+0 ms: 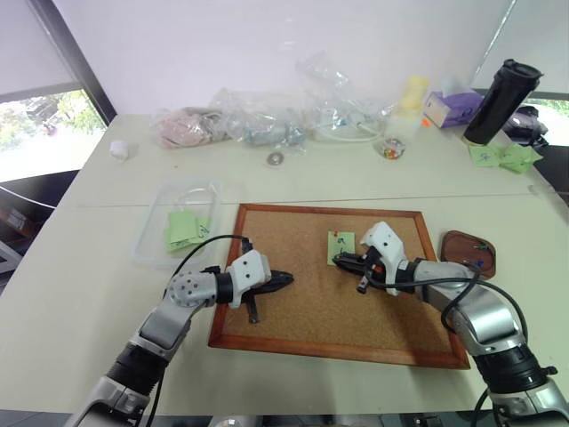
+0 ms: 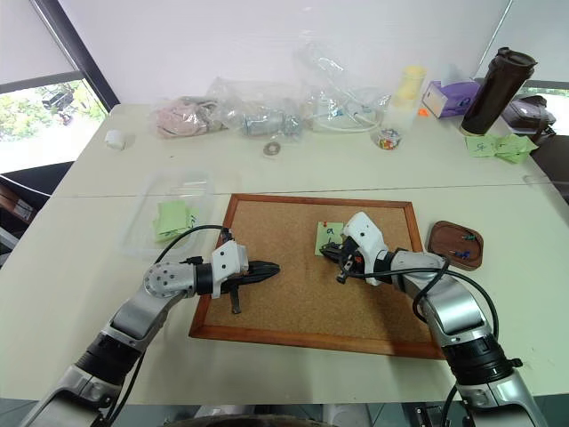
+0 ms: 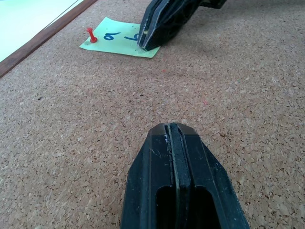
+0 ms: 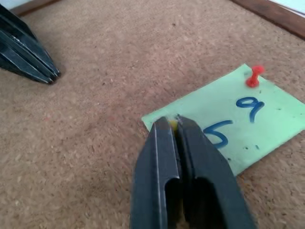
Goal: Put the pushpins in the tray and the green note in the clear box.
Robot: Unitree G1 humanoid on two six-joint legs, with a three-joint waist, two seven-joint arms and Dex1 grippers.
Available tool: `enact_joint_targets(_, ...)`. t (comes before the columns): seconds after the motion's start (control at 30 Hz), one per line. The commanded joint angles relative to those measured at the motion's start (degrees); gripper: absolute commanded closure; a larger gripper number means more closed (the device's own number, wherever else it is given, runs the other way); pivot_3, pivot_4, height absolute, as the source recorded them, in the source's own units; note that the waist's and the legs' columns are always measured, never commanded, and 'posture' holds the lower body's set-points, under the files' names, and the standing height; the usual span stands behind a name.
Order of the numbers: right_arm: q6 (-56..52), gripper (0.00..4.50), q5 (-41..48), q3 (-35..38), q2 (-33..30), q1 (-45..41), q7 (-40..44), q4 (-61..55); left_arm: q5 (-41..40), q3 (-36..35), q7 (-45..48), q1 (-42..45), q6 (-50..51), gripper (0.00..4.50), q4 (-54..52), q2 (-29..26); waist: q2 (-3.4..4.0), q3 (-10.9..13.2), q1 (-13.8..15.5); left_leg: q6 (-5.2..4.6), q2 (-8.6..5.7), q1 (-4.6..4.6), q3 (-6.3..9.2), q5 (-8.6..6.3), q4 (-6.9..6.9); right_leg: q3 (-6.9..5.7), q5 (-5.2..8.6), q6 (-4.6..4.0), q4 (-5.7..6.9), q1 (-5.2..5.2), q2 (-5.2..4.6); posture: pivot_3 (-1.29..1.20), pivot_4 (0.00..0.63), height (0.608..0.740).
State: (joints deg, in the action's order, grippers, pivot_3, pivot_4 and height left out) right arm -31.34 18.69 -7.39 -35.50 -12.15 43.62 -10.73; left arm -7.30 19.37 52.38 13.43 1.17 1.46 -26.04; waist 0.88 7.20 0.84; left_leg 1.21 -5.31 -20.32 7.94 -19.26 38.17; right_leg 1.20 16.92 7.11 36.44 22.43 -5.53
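On the big wood-framed corkboard (image 1: 302,302), toward its far edge, lies the small light green paper note (image 4: 238,129) with blue handwritten marks, held at one corner by a tiny pushpin with an orange-red head (image 4: 254,76). My right tool (image 4: 174,125) sits with its tips at the note's near corner, both black fingers clenched together; a speck of yellow shows between the tips, though I cannot tell whether it is another pin. My left tool (image 3: 171,131) hovers over bare cork on the board's left half, fingers pressed shut on nothing, pointing across toward the note and well apart from it.

Off the board's right edge, on the pale desk (image 1: 80,294), rests the small dark reddish-brown oval tray (image 1: 467,252) with a few small bits inside. Off the left edge stands the shallow clear plastic box (image 1: 151,233), with folded green slips (image 1: 187,229) in it. Along the desk's far side lie clear plastic bags (image 1: 267,116), a purple tissue box (image 1: 452,107), a tall black tumbler (image 1: 500,100) and more green papers (image 1: 505,157).
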Motion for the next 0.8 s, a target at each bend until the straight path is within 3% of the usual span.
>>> enact_joint_targets(0.03, -0.1, 4.44, -0.3, 0.1, 0.3, 0.8, 0.4, -0.1, 3.6, 2.6, 0.3, -1.8, 3.7, 4.5, 3.4, -1.1, 0.0, 0.0, 0.0, 0.0, 0.0, 0.0, 0.0, 0.0, 0.0, 0.0, 0.0, 0.0, 0.0, 0.0, 0.0, 0.0, 0.15, 0.74)
enact_joint_targets(0.63, -10.0, 4.44, 7.9, 12.1, -3.4, -1.7, -0.8, -12.9, 4.2, 3.4, 1.1, -2.6, 4.2, 4.5, 2.6, -1.6, -0.07, 0.0, 0.0, -0.01, 0.01, -0.06, 0.02, 0.0, -0.07, -0.02, 0.0, 0.0, -0.12, 0.03, 0.0, 0.0, 0.15, 0.74)
enact_joint_targets(0.8, -9.9, 4.44, 7.8, 11.4, -3.8, -0.7, -0.7, -12.9, 4.3, 3.6, 1.2, -2.5, 3.9, 4.5, 2.9, -1.4, -0.08, 0.1, 0.0, -0.01, 0.02, -0.06, 0.02, 0.0, -0.08, -0.02, 0.0, 0.0, -0.14, 0.02, 0.0, 0.0, 0.15, 0.74)
